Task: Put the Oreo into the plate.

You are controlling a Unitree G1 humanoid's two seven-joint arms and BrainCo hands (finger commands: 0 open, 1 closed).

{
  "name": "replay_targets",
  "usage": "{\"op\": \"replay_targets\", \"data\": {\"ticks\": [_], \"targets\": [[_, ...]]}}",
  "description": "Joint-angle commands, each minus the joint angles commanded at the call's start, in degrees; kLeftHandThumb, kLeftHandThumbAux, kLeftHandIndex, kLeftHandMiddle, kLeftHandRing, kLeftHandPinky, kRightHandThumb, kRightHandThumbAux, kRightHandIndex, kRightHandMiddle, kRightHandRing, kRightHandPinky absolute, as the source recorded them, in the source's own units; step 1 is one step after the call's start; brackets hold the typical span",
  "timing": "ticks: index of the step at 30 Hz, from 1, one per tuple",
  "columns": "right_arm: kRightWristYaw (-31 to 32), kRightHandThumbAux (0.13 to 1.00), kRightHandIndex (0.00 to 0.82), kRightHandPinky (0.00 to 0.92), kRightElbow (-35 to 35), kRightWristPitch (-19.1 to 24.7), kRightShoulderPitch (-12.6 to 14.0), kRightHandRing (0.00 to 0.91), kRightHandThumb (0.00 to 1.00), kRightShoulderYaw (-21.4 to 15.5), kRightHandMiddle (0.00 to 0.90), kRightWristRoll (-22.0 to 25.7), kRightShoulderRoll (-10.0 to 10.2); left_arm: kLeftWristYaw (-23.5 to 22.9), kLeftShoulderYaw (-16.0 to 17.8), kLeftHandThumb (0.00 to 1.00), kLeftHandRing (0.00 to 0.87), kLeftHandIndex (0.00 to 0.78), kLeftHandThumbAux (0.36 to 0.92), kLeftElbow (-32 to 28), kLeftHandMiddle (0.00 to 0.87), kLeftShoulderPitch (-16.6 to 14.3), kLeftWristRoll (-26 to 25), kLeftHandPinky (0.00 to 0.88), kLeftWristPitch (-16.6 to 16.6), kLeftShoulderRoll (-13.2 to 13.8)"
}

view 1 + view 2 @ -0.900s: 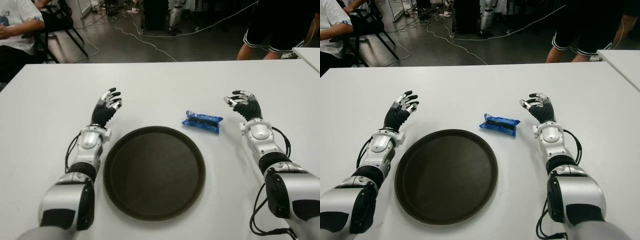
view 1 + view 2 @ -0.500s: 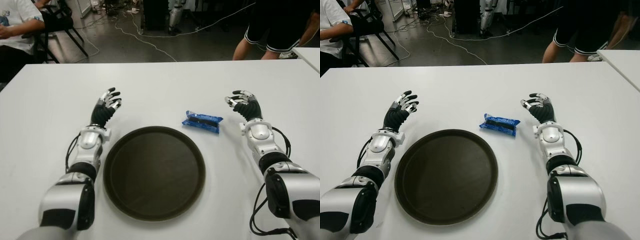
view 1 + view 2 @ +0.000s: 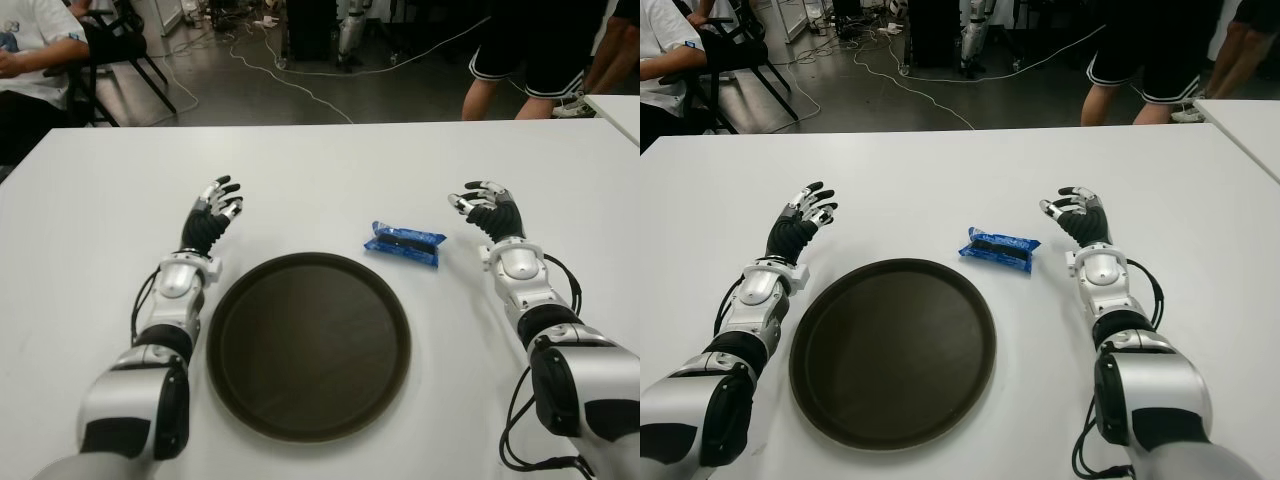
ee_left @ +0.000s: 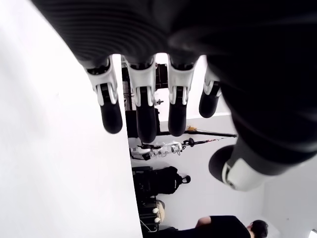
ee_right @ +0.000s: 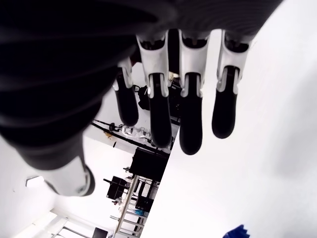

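A blue Oreo pack [image 3: 404,242] lies on the white table [image 3: 320,170], just beyond the right rim of a round dark plate [image 3: 308,344] that holds nothing. My right hand [image 3: 484,206] is to the right of the pack, a short gap away, fingers spread and holding nothing. A blue corner of the pack [image 5: 238,232] shows in the right wrist view. My left hand [image 3: 214,208] is beyond the plate's left rim, fingers spread and holding nothing.
Beyond the table's far edge a person's legs [image 3: 530,62] stand at the right. Another person [image 3: 30,60] sits on a chair at the far left. Cables [image 3: 290,75] run over the floor. A second white table's corner [image 3: 615,105] shows at the right.
Neither hand, the pack nor the plate has moved. The person standing behind the table has shifted.
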Motion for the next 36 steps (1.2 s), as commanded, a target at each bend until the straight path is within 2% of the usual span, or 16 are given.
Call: {"op": "replay_targets", "data": {"ticks": [9, 17, 20, 26, 36], "targets": [[-0.40, 0.676, 0.321, 0.441, -0.05, -0.07, -0.01, 0.439, 0.303, 0.48, 0.413, -0.65, -0.11, 0.27, 0.16, 0.187, 0.177, 0.101, 0.638, -0.02, 0.182, -0.01, 0.01, 0.193, 0.17, -0.10], [-2.18, 0.664, 0.295, 0.422, -0.27, -1.45, 0.32, 0.418, 0.296, 2.15, 0.395, -2.35, -0.34, 0.13, -0.06, 0.191, 0.167, 0.095, 0.644, -0.04, 0.170, 0.07, 0.26, 0.183, -0.13, -0.02], [-3.39, 0.647, 0.266, 0.402, -0.38, -2.05, 0.15, 0.391, 0.264, 2.82, 0.369, -2.89, -0.18, 0.17, -0.18, 0.192, 0.165, 0.096, 0.648, 0.01, 0.169, -0.01, 0.40, 0.184, -0.01, 0.04], [-1.89, 0.628, 0.234, 0.371, -0.39, -2.27, -0.66, 0.354, 0.215, 1.56, 0.335, -1.40, -0.08, 0.86, -0.52, 0.178, 0.170, 0.100, 0.622, 0.13, 0.178, -0.13, 0.90, 0.171, 0.08, -0.02], [1.97, 0.621, 0.172, 0.320, -1.97, -3.02, -2.50, 0.296, 0.091, 1.56, 0.277, -0.44, -1.28, 1.58, -0.80, 0.184, 0.174, 0.104, 0.621, 0.13, 0.183, -0.26, 1.19, 0.176, 0.12, -0.12]]}}
